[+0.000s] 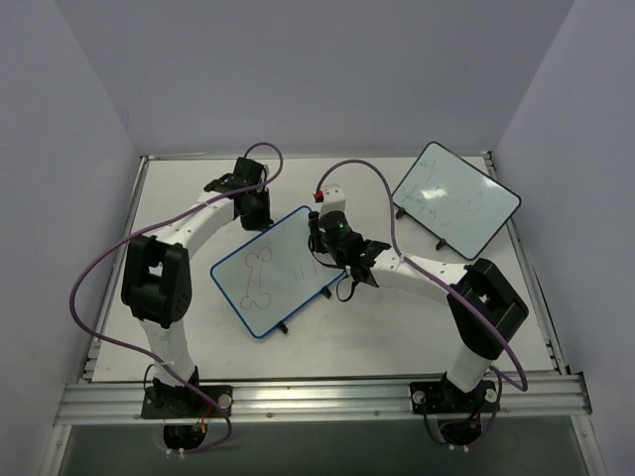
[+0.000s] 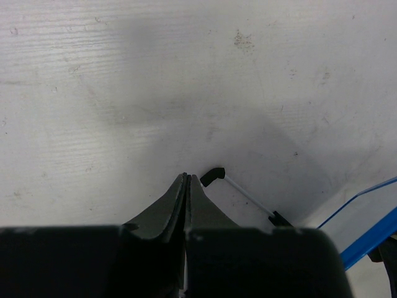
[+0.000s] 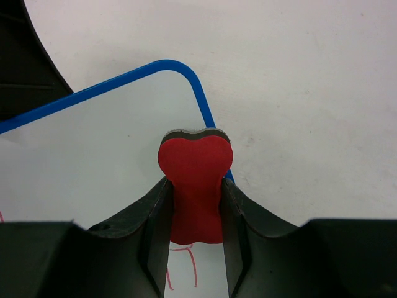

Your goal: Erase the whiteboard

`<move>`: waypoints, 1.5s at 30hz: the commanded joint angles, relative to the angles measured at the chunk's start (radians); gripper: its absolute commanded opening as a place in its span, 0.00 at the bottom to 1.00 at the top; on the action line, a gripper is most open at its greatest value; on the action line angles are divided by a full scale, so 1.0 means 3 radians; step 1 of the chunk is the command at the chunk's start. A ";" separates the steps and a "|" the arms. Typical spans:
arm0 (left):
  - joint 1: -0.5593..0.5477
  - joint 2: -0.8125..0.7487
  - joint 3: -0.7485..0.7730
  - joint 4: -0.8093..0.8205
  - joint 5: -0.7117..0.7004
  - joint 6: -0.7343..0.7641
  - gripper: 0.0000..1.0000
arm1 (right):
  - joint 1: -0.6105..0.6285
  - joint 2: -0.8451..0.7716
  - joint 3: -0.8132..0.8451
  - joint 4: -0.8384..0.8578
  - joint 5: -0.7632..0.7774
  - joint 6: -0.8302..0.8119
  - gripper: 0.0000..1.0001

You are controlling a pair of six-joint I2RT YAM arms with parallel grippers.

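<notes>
Pinches red eraser in right gripper over far-right corner of whiteboard.
Has whiteboard lying askew between both arms, red bone sketch on it; presses left gripper fingers flat together on nothing, just off whiteboard's far edge, beside its black foot.

Open table lies on the near side of the whiteboard, between the two arm bases. The left gripper, fingers pressed together, stands just off the middle of the whiteboard's far edge. Over its far right corner, the right gripper clamps a red eraser. A black-framed board sits well apart to the far right.
</notes>
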 commanded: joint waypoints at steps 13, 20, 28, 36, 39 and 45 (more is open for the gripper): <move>-0.0025 -0.0027 0.0012 0.0043 0.0021 0.0031 0.05 | 0.0035 -0.0106 -0.0254 0.0013 -0.0156 0.0124 0.22; -0.0025 -0.0012 0.0007 0.0048 0.0026 0.0020 0.05 | 0.0122 -0.0265 -0.0638 0.0100 -0.0121 0.0231 0.22; -0.0030 -0.0012 0.0007 0.0048 0.0026 0.0020 0.05 | 0.0168 -0.0301 -0.0628 0.0064 -0.0034 0.0196 0.23; -0.0030 -0.0017 0.0012 0.0043 0.0021 0.0030 0.05 | 0.0163 0.0001 -0.0046 -0.0089 -0.0029 -0.0014 0.23; -0.0030 -0.0027 0.0012 0.0043 0.0015 0.0025 0.05 | 0.0158 0.0108 0.0098 -0.0135 -0.0049 -0.0039 0.23; -0.0030 -0.0027 0.0012 0.0043 0.0015 0.0036 0.05 | 0.0148 0.0206 0.0287 -0.0202 -0.0039 -0.0070 0.23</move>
